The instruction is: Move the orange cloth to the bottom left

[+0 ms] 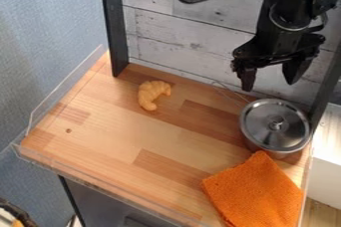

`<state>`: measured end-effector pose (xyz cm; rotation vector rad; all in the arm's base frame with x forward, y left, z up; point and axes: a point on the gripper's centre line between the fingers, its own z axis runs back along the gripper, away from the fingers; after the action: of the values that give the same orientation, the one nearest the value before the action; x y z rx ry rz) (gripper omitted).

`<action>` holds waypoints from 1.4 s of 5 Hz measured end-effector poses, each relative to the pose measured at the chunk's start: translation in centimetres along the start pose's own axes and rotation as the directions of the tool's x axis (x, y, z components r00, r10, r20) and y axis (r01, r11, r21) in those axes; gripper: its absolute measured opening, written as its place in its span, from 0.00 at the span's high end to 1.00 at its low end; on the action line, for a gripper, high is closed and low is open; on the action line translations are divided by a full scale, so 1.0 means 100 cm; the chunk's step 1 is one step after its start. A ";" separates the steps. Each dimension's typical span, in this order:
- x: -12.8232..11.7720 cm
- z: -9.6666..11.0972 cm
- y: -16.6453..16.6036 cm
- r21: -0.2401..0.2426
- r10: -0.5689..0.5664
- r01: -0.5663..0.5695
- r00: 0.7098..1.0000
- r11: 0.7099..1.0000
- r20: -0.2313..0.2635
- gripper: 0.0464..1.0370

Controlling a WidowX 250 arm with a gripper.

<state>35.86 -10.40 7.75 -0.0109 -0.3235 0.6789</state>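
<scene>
The black gripper (269, 75) hangs at the upper right, above the back edge of the wooden surface and higher than the metal pot. Its two fingers stand apart with nothing between them. The orange cloth (256, 191) lies spread flat at the front right corner of the surface, well below the gripper in the view. Its top corner touches or nearly touches the pot's front side.
A lidded metal pot (275, 125) stands at the right, between cloth and gripper. A croissant-shaped toy (153, 94) lies near the back left. The wooden surface (100, 136) has a clear raised rim at its left and front, with dark posts at the back.
</scene>
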 end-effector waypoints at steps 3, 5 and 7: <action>-0.036 -0.001 0.020 0.036 0.048 -0.046 0.997 0.998 -0.066 0.04; -0.076 -0.006 0.039 0.077 0.157 -0.148 0.980 0.986 -0.123 0.04; -0.113 -0.026 0.044 0.115 0.203 -0.189 0.971 0.975 -0.126 0.04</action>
<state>25.64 -13.72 1.51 0.0084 -0.1558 0.8863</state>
